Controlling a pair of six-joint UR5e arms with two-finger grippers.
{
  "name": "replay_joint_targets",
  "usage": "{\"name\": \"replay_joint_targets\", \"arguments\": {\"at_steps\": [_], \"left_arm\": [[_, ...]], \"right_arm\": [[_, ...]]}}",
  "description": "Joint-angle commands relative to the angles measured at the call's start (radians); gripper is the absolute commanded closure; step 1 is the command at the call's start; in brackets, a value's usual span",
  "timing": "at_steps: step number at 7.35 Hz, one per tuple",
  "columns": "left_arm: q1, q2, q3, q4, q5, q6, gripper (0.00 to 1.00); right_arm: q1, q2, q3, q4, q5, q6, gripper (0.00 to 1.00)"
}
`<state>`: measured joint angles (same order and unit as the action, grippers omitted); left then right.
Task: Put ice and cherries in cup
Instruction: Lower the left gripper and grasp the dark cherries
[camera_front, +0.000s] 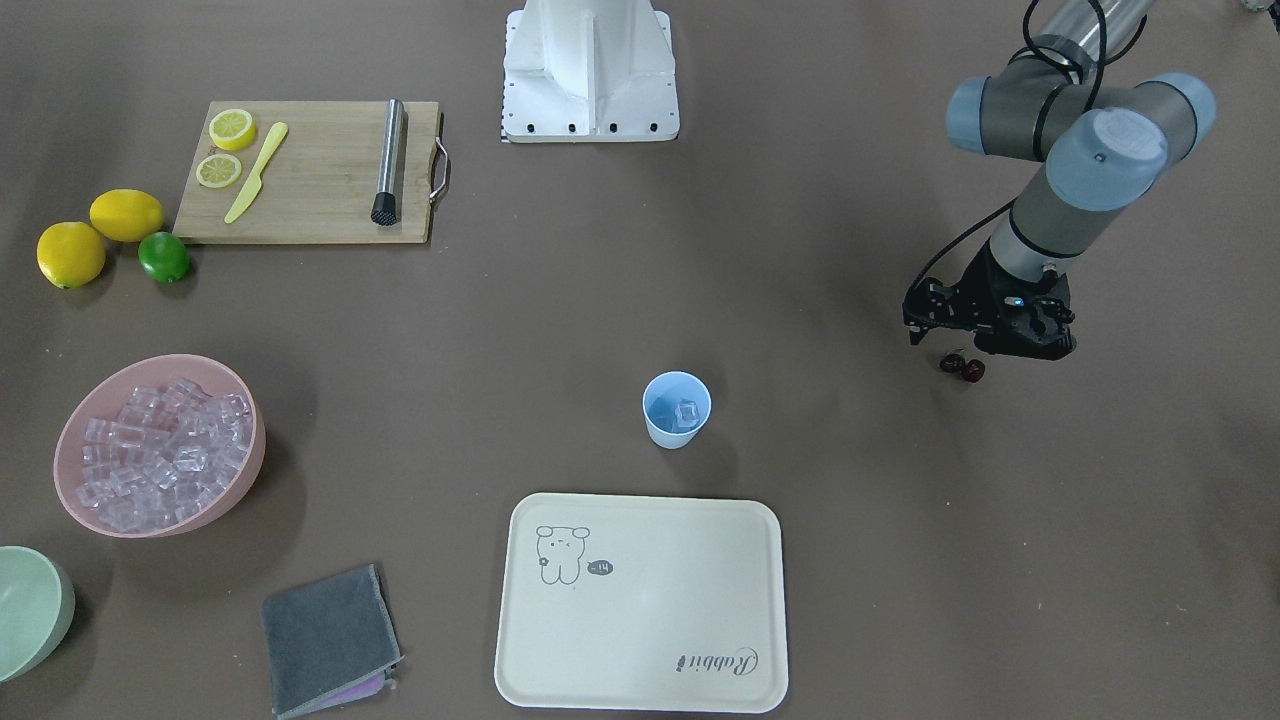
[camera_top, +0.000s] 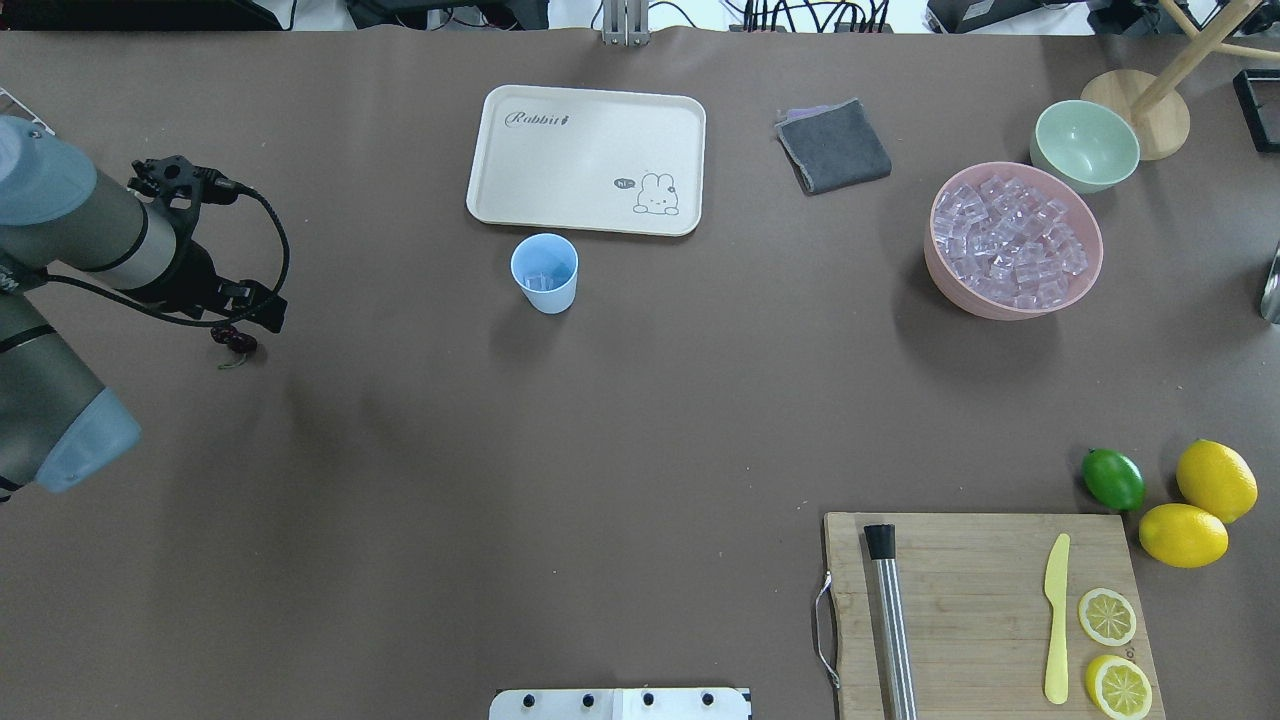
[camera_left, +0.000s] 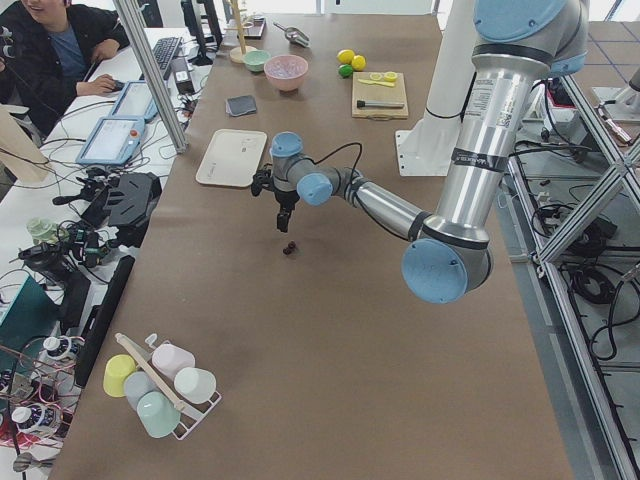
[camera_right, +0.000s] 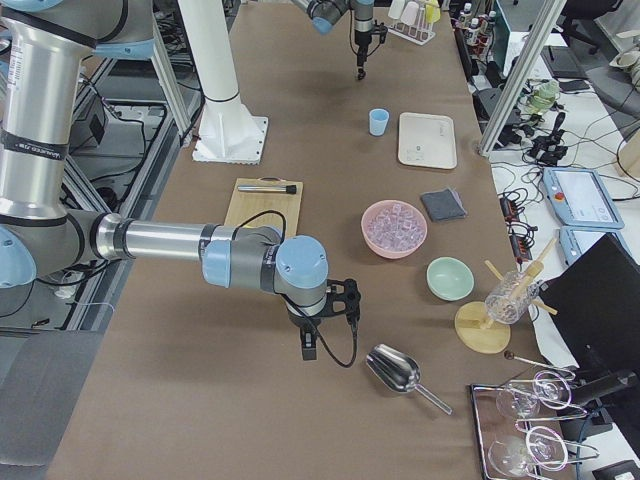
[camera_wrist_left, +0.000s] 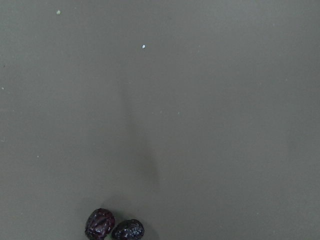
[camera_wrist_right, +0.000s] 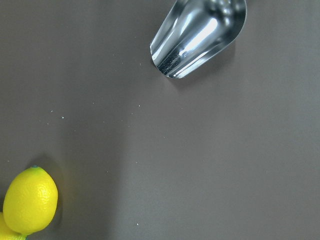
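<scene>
The left tool (camera_left: 284, 225) hangs just over the cherries (camera_front: 962, 366), which lie on the bench (camera_front: 800, 300) out on the robot's left, well apart from the cup (camera_front: 677, 409). You can't tell how far its jaws are parted. It seems to hold nothing. The left wrist view shows only the pair at its bottom edge and none of the tool, so check your centring before you drop. The fruits are tiny, round and glossy and will likely roll or squirt out. Come straight down, straddle both and close gently. The cup has one ice cube (camera_front: 686, 413) in it and looks light, so release from above the rim without bumping it. The right tool (camera_right: 307, 350) sits near the scoop (camera_right: 395, 372); whether it is open or closed can't be told.
</scene>
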<state>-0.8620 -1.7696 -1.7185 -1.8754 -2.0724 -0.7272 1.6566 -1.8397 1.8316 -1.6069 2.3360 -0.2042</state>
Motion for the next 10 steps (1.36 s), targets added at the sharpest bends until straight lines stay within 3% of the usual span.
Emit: {"name": "replay_joint_targets", "arguments": {"at_steps": [1,4,5,6,10], "left_arm": [[0.008,0.048,0.093,-0.176,0.008,0.083,0.02],[0.023,-0.017,0.215,-0.241,0.008,0.089,0.03],[0.026,-0.025,0.220,-0.240,0.008,0.094,0.27],[0.024,-0.021,0.211,-0.238,0.003,0.095,0.62],[-0.005,-0.013,0.191,-0.226,-0.008,0.141,0.67]], "right_arm": [[0.008,-0.010,0.006,0.001,-0.003,-0.018,0.01],[0.008,-0.007,-0.003,-0.004,-0.006,-0.018,0.01],[0.008,-0.004,-0.005,-0.005,-0.006,-0.018,0.01],[0.008,-0.001,-0.005,-0.007,-0.006,-0.015,0.01],[0.006,0.002,-0.006,-0.008,-0.006,-0.008,0.01]]}}
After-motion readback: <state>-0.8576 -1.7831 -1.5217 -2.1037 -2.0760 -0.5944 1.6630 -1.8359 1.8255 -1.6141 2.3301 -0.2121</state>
